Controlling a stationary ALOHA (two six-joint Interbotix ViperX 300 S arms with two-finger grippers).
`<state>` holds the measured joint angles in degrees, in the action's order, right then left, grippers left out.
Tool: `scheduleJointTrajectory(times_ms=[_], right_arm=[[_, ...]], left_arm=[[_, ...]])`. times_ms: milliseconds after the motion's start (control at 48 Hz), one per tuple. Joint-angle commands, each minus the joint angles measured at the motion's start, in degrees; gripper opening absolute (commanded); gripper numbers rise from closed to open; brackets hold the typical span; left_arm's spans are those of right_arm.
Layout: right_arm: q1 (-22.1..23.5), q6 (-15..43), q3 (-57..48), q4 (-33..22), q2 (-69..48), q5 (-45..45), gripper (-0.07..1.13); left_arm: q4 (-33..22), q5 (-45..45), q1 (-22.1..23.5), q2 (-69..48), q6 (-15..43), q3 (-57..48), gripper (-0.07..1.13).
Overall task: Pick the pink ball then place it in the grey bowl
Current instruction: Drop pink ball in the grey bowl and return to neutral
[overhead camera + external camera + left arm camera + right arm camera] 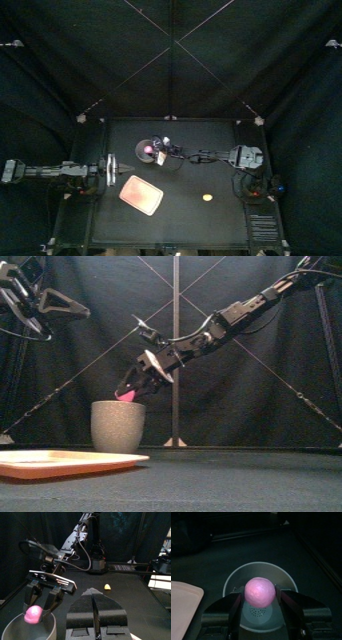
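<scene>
**Right tool point(134, 386) clenched on the pink ball point(127, 396) over the grey cup point(118, 426)**

The right tool grips the pink ball between its two jaws, one on either side. The ball hangs over the cup's mouth. The front view alone shows the height: the ball sits just above the rim, not down inside, with the arm slanting in from the upper right.

The right wrist view looks straight down past the ball into the cup. It shows most of the round rim and part of the pale inner floor below the ball. The top view gives the layout instead: the cup stands towards the back left of the desk point(187, 225).

The pink tray point(140, 195) lies flat in front of the cup, nearer the front edge and apart from it. In the front view it is a low slab at the left with its surface seen at a shallow angle. A small yellow toy point(207, 197) rests on the desk to the right of the tray, well apart from the cup. The front view does not show it, but the left wrist view does.

The left tool point(94, 594) rests at the desk's left side, its jaws pressed together with only a thin seam between them, grasping nothing.
</scene>
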<state>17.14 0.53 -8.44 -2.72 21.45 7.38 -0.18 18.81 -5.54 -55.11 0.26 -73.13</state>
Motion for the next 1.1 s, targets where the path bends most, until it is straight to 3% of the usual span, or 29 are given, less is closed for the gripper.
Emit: scheduleJointTrajectory(times_ms=[21,167,500,812,1104], right_arm=[[0.35,0.18,2.64,0.35,-0.18,-0.44,0.86],[0.44,0.88,2.72,2.11,0.35,-0.44,1.02],[0.26,1.05,-1.67,2.64,-4.48,3.16,1.02],[-0.70,1.05,-22.59,6.24,-20.13,18.72,1.02],[-5.63,0.88,-40.43,6.77,-32.96,30.06,1.02]], left_arm=[[0.00,0.62,-0.26,0.26,-0.09,0.88,0.05],[0.00,0.53,-0.26,0.26,0.00,0.70,0.05],[0.00,0.53,-0.35,0.26,0.00,0.35,0.05],[0.00,0.53,-0.35,0.26,-0.09,-0.09,0.05],[0.00,0.53,-0.35,0.26,-0.18,-0.26,0.05]])
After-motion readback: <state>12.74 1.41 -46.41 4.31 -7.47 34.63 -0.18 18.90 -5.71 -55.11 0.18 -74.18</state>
